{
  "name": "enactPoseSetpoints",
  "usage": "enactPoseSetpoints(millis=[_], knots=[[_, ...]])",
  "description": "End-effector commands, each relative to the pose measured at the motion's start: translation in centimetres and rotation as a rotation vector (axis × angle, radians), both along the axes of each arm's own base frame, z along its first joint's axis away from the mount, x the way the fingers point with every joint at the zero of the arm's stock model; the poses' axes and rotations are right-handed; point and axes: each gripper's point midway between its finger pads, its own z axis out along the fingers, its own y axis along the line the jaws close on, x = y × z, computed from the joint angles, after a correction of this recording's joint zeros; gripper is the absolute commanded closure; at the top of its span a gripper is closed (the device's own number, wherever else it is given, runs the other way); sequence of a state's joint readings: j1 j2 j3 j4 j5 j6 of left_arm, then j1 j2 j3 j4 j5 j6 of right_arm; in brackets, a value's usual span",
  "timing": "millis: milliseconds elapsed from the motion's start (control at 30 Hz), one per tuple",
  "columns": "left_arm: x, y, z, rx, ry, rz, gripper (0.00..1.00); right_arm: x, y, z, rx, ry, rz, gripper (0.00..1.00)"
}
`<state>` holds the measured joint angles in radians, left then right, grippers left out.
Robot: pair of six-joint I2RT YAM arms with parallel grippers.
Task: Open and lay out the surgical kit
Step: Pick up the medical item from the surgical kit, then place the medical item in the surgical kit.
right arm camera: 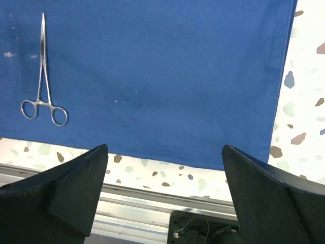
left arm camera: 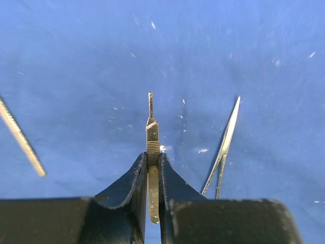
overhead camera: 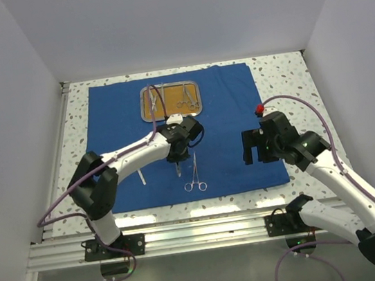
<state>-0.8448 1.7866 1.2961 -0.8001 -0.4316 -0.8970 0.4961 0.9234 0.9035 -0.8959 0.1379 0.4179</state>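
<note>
My left pincer [left arm camera: 152,158] is closed on a thin flat steel instrument [left arm camera: 152,134], squeezing it just behind its ribbed section. The narrow tip points away from the wrist, over the royal-blue cloth wrap [overhead camera: 231,106]. I cannot tell whether the tip touches the cloth.

Just to the right of it, a ring-handled clamp [overhead camera: 194,174] lies flat on the wrap with its rings toward the arms. It is close beside the pincer but apart from it. On the other side, near the cloth's front-left part, lies a slim pale tool [overhead camera: 142,178]. The left wrist view cuts it off at the frame edge, so I cannot name it.

The steel tray [overhead camera: 199,97] sits at the far middle of the wrap and holds more silvery instruments [overhead camera: 185,97], too small to sort out. The left arm's purple cable [overhead camera: 150,111] crosses the tray's left side in the overhead view and hides part of it.

My right pincer [right arm camera: 163,148] stands wide open, holding nothing, above the cloth's front-right part near the speckled worktop [overhead camera: 290,77] and the aluminium rail [right arm camera: 142,195].
</note>
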Motion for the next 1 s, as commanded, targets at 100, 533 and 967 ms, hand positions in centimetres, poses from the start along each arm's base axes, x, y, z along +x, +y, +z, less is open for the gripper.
enactPoseSetpoints(millis=[100, 533, 967], knots=[[1.3, 3.0, 3.9, -0.020, -0.093, 0.027, 1.00, 0.7, 0.1, 2.2, 0.026, -0.082, 0.014, 0.01], [-0.7, 12.5, 3.0, 0.063, -0.095, 0.141, 1.00, 0.6, 0.2, 1.9, 0.047, -0.082, -0.009, 0.02], [-0.4, 16.1, -0.7, 0.053, -0.052, 0.140, 0.41, 0.6, 0.5, 1.8, 0.079, -0.071, -0.050, 0.02]])
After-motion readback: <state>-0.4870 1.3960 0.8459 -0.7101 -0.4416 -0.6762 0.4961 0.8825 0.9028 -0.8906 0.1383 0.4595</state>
